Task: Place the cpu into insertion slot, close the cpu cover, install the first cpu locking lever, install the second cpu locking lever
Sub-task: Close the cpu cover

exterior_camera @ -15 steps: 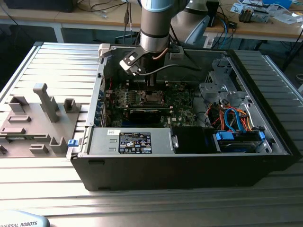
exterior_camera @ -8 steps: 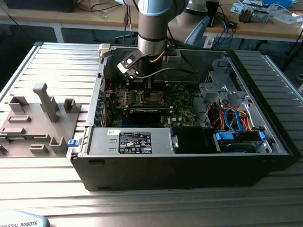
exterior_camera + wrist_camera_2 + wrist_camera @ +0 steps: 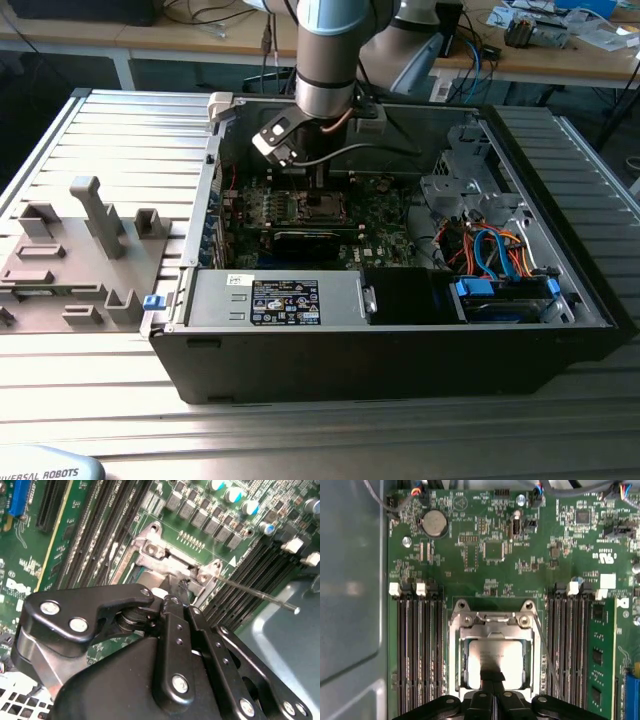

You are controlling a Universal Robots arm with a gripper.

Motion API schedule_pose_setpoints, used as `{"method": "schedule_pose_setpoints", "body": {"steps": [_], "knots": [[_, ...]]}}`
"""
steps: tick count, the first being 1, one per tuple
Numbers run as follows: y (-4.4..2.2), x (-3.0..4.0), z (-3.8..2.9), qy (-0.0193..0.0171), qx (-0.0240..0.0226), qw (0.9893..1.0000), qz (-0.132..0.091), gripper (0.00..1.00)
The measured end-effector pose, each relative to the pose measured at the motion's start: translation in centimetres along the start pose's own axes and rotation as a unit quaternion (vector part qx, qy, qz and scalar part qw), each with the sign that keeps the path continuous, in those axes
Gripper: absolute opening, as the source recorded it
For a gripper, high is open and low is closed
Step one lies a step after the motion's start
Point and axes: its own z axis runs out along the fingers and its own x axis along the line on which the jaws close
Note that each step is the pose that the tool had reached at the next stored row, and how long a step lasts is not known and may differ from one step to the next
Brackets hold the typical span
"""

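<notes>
Open computer case (image 3: 400,340) on slatted table (image 3: 120,400), arm (image 3: 325,60) upright inside, clenched pincer (image 3: 492,677) tip-down over cpu (image 3: 512,655) within lowered cpu cover (image 3: 492,623).

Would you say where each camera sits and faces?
Exterior view: off the arm, looking down into the black computer case; grey arm shows.
First wrist view: on the arm, straight at the green board; black gripper over the square grey cpu.
Second wrist view: likewise, obliquely; gripper linkage. Both wrist views share the hinged metal cpu cover.
</notes>
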Motion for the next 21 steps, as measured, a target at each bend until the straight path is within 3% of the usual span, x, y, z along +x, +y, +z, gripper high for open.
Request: {"method": "schedule_pose_setpoints", "body": {"steps": [3, 8, 21], "knots": [[0.63, 0.0, -0.11, 0.0, 0.0005, 1.0, 0.0, 0.11], [0.72, -0.01, -0.7, -0.0001, 0.0006, 1.0, 0.0, 0.11], [0.97, -0.01, -1.02, -0.0021, 0.0014, 1.0, 0.0, 0.11]]}}
